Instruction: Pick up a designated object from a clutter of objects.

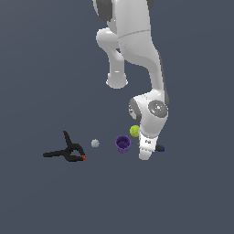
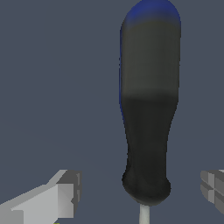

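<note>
The screwdriver (image 2: 148, 109) has a black handle with a blue end and a thin pale shaft. It fills the wrist view and lies flat on the floor. In the exterior view its blue-black end (image 1: 160, 148) shows to the right of my hand, and part of its shaft to the left. My gripper (image 1: 145, 154) is low over it and open. In the wrist view my gripper (image 2: 141, 193) straddles the handle's shaft end, with one finger (image 2: 65, 197) on each side and a gap to each. The purple cup (image 1: 122, 143) stands just to the exterior view's left of my hand.
A yellow-green tennis ball (image 1: 134, 131) sits behind the cup, close to my wrist. A tiny grey ball (image 1: 95, 143) lies further to the exterior view's left. A black spring clamp (image 1: 68, 152) with a red tip lies beyond it.
</note>
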`<state>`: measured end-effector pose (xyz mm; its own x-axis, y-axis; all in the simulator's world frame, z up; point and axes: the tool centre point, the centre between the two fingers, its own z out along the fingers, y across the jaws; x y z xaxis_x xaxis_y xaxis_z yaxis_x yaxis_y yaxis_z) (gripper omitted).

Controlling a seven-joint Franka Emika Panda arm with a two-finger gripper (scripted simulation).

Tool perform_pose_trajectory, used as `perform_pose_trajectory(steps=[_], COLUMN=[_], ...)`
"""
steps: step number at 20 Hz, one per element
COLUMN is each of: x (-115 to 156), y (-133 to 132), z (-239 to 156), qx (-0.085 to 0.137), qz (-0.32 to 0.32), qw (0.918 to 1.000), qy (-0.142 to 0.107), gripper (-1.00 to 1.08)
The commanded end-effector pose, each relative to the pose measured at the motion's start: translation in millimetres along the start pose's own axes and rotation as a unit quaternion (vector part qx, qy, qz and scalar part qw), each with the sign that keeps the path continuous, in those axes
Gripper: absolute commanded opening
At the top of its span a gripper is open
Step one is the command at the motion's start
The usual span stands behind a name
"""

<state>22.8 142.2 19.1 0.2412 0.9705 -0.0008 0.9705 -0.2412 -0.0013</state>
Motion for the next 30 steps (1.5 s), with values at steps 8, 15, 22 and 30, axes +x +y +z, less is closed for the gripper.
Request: perform_pose_trajectory(steps=[8, 15, 22, 30], x=[0, 0, -6, -25], y=[1, 1, -2, -13], z=[6, 6, -6, -44], qx=[-0.001, -0.001, -0.001, -0.001], qz=[0.000, 0.000, 0.000, 0.000], qw=[1.0000, 1.0000, 1.0000, 1.0000], qy=[0.000, 0.000, 0.000, -0.001], gripper=[-1.00, -1.00, -1.00, -1.00])
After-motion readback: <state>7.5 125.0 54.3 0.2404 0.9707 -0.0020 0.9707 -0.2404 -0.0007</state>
